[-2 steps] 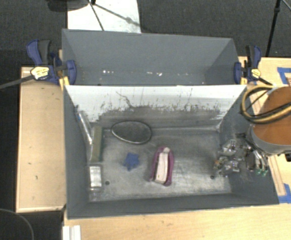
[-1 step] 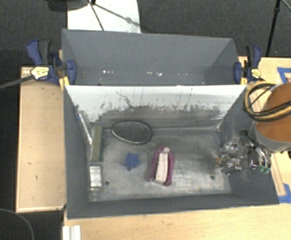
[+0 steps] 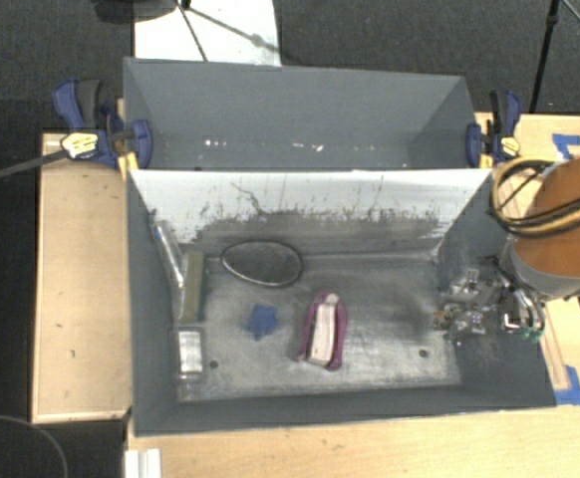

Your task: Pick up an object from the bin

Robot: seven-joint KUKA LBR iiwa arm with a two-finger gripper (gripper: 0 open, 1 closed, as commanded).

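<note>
Camera view is showing the gripper (image 3: pixel 466 315) hanging close by the right wall of the bin (image 3: pixel 499 371), whether open or closed I cannot tell, probably risking a scrape on that wall, while the purple-and-white object (image 3: pixel 322 331) is lying well to its left.

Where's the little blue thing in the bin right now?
In the camera view, the small blue chunk lies on the bin floor left of centre, just below the dark oval ring and left of the purple-and-white packet.
</note>
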